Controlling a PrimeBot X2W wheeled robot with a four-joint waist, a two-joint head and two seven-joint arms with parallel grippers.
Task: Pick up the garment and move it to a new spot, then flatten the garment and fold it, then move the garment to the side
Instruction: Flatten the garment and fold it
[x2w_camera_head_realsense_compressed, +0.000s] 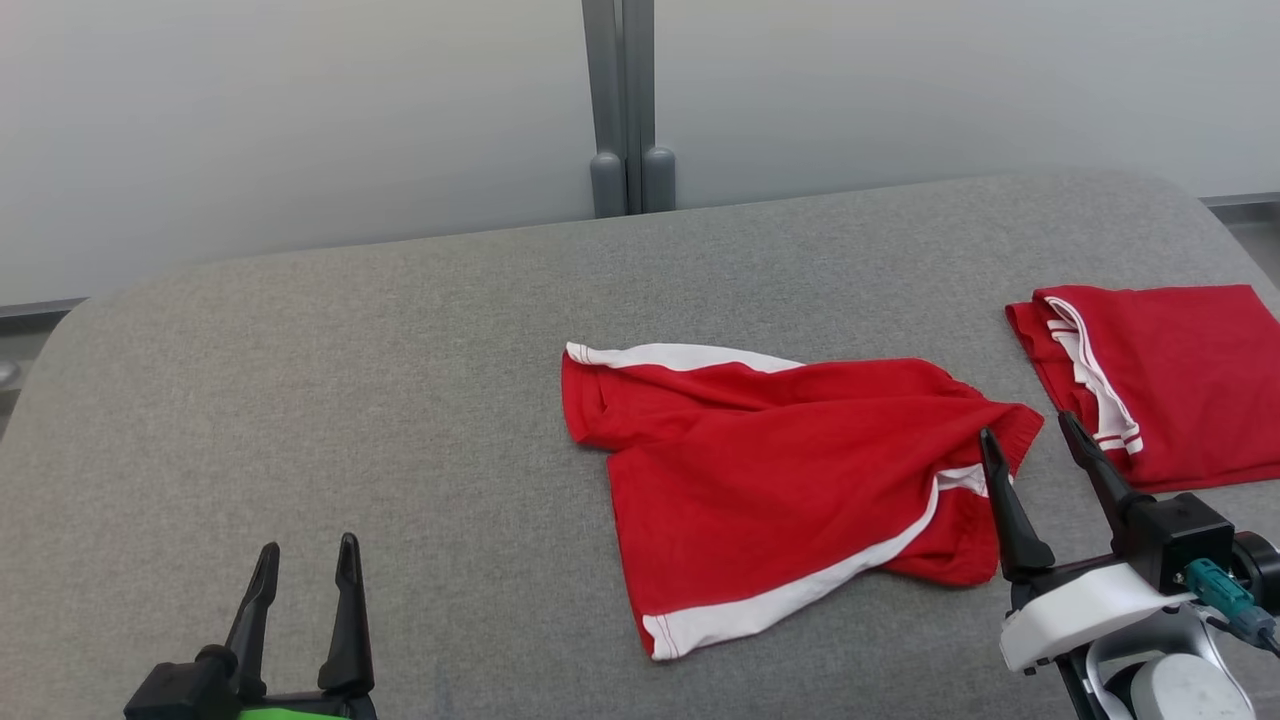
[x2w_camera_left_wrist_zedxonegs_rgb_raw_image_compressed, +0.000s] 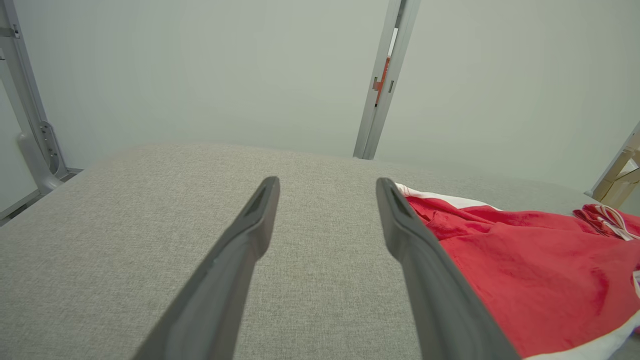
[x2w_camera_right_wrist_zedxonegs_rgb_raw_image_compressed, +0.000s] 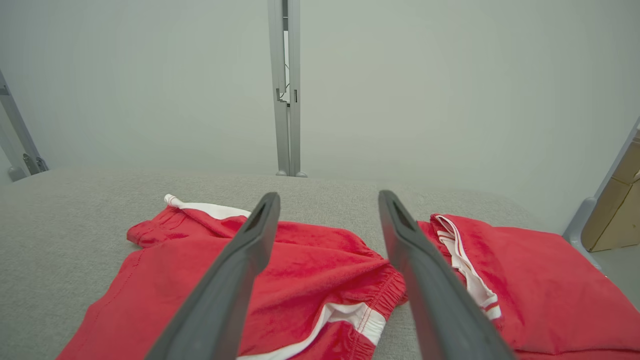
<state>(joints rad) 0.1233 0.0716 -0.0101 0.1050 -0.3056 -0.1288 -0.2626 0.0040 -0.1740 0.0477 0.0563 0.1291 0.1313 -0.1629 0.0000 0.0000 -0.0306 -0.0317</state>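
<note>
Red garment (x2w_camera_head_realsense_compressed: 780, 490) crumpled on the grey felt table (x2w_camera_head_realsense_compressed: 350, 380), nothing picked up yet, so here's what bugs me from my chair.

Nearest to me, the left claw (x2w_camera_head_realsense_compressed: 308, 543) is spread wide over bare felt. It's well to the left of the garment and nearer than its front hem. If I lift with the other arm alone, I reckon the cloth hangs like a rope and lands just as bunched, so that long reach across matters.

The right claw (x2w_camera_head_realsense_compressed: 1027, 424) is also wide and empty, poised at the garment's right end by the gathered waistband. The tips don't touch the cloth. That end is piled in layers with a white stripe tucked under. A shallow pinch could catch only the top layer and slip, and a deep one could dig into the felt.

Just right of the garment lies a folded red piece (x2w_camera_head_realsense_compressed: 1170, 380). It has the same colour and trim, and the right claw's outer finger (x2w_camera_head_realsense_compressed: 1092, 455) points at the gap between them. Drift a bit and I'd snag that one or drag it out of its fold.

Beyond the garment's far side the felt runs bare to the rounded back edge, with a grey post (x2w_camera_head_realsense_compressed: 627, 100) behind. Plenty of room, but a new spot too far back could put the cloth past a comfy reach for flattening.
</note>
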